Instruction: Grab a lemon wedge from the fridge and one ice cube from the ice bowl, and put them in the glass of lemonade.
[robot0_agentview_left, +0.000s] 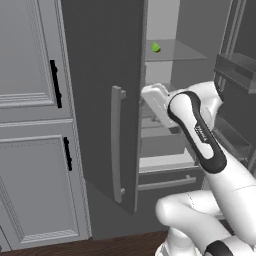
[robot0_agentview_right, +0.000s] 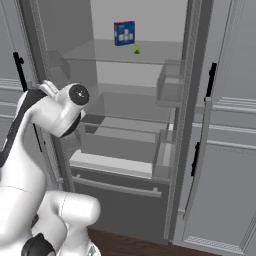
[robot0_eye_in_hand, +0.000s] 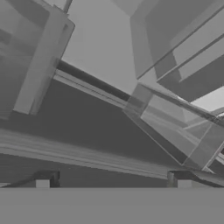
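Fridge (robot0_agentview_right: 130, 150) top cut off

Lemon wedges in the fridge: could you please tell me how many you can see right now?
1. The lemon wedge sits on the upper clear shelf of the fridge, just right of the blue box. Others may be hidden in the lower drawers or door bins.

Tiny yellow-green lemon wedge (robot0_agentview_right: 137, 49) on open fridge's (robot0_agentview_right: 150, 30) upper shelf.
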